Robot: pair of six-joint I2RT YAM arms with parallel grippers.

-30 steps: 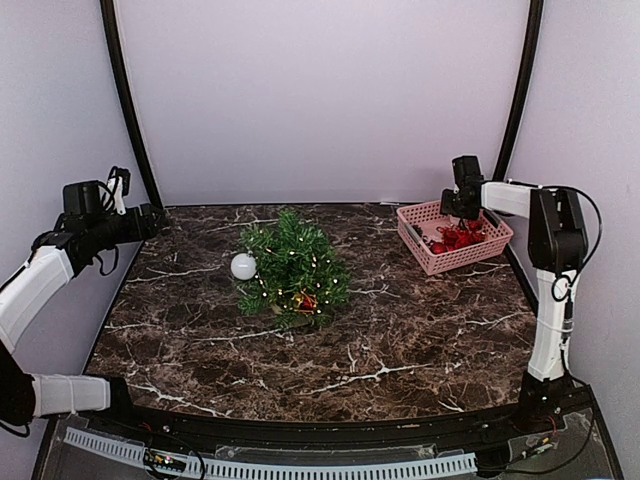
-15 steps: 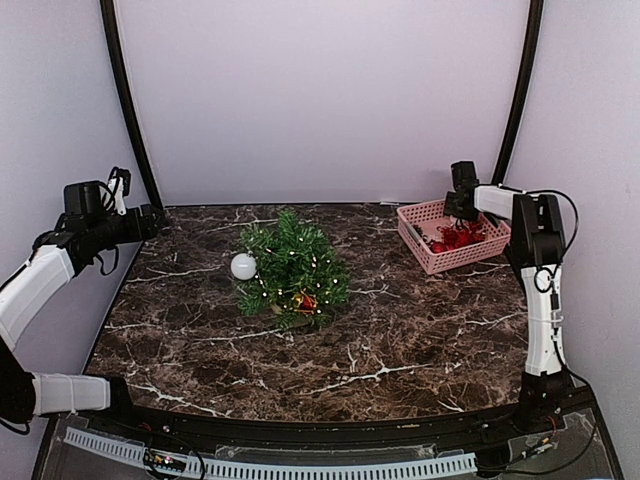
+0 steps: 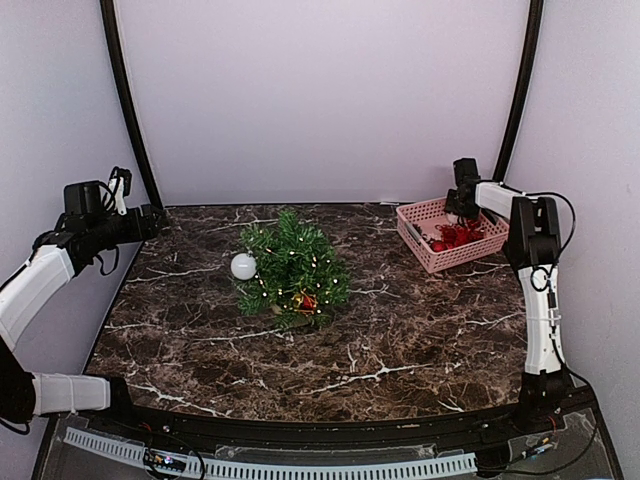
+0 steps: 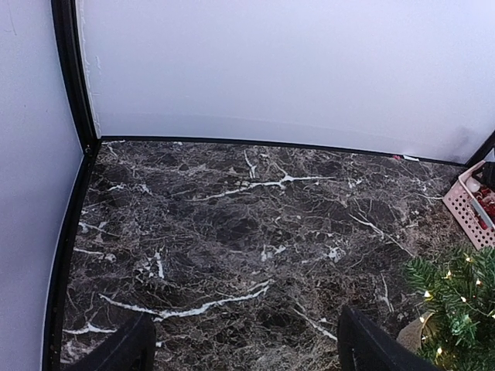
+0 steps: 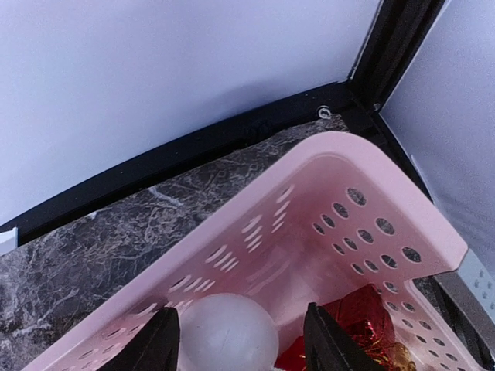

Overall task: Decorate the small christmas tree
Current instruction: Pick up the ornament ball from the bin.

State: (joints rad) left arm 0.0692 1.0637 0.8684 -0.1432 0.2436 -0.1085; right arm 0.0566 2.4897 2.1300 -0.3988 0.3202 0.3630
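The small christmas tree (image 3: 292, 268) stands left of the table's middle, lit, with a white ball (image 3: 243, 266) on its left side and a red ornament (image 3: 305, 300) low in front. Its branches (image 4: 456, 317) show at the left wrist view's lower right. My right gripper (image 3: 462, 205) reaches into the far corner of the pink basket (image 3: 480, 250). In the right wrist view the gripper (image 5: 238, 311) is open around a white ball (image 5: 228, 336). The ball lies against the left finger, with a gap to the right one. My left gripper (image 4: 244, 352) hangs open over bare marble at the far left.
Red ornaments (image 5: 363, 321) lie in the pink basket (image 5: 371, 178) beside the white ball. The basket sits at the table's back right corner, close to the black frame post (image 3: 515, 100). The marble table (image 3: 400, 330) ends at a purple back wall.
The right arm's elbow swung inward, away from the right wall, while its gripper stayed in the basket, its fingers narrowing slightly around the white ball. The left arm has not moved.
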